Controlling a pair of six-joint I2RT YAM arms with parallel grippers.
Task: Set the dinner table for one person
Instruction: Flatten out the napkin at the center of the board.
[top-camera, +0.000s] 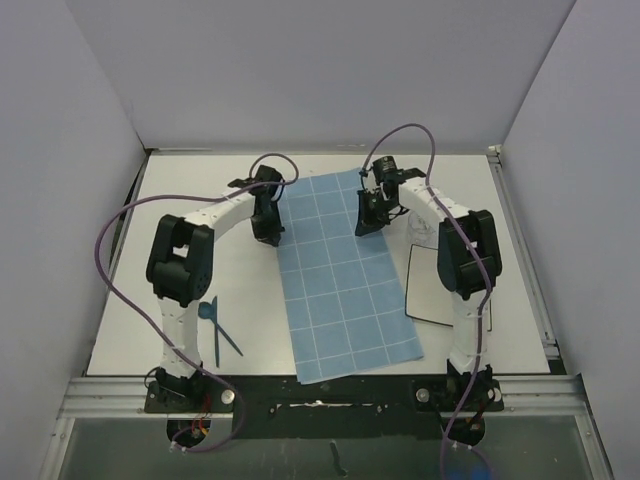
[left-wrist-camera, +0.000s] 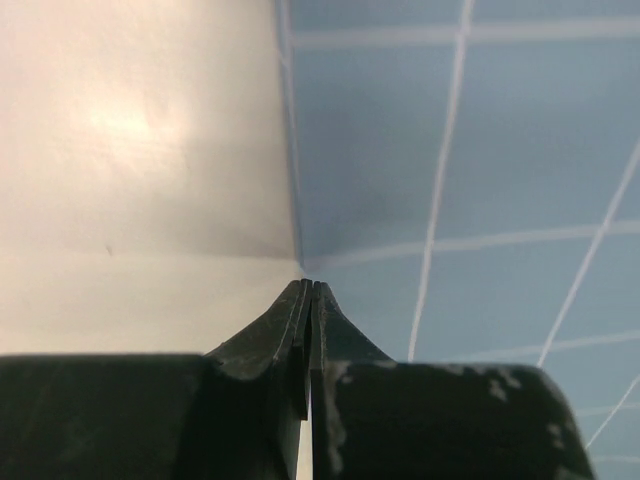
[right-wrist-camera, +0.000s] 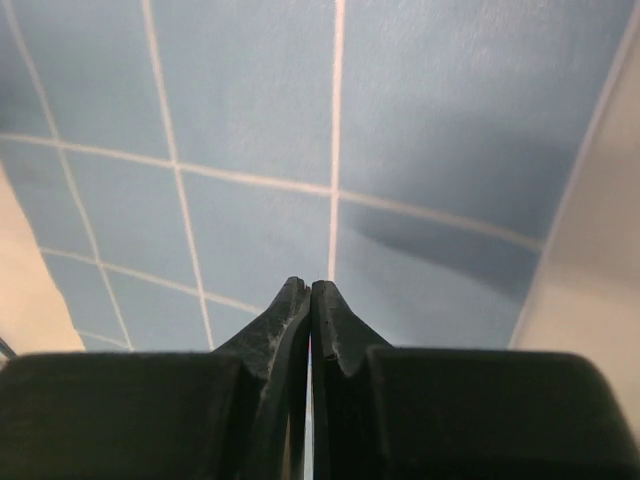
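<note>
1. My left pincer (left-wrist-camera: 308, 285) and right pincer (right-wrist-camera: 308, 283) are closed, tips at the side edges of the blue mat (top-camera: 345, 290).
2. The dinner table (top-camera: 250, 300) lies beneath: rigid, ungraspable.
3. The blue mat looks limp; I'd pinch corners.

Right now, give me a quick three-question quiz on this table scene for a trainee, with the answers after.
1. True or false: the jaws of the left gripper stand wide open.
2. Where do the blue utensils lie? A: on the table beside the left arm. B: beside the right arm. C: on the blue mat.
3. Fill in: the right gripper is above the ____.
Key: 1 false, they are shut. 2 A. 3 blue mat.
</note>
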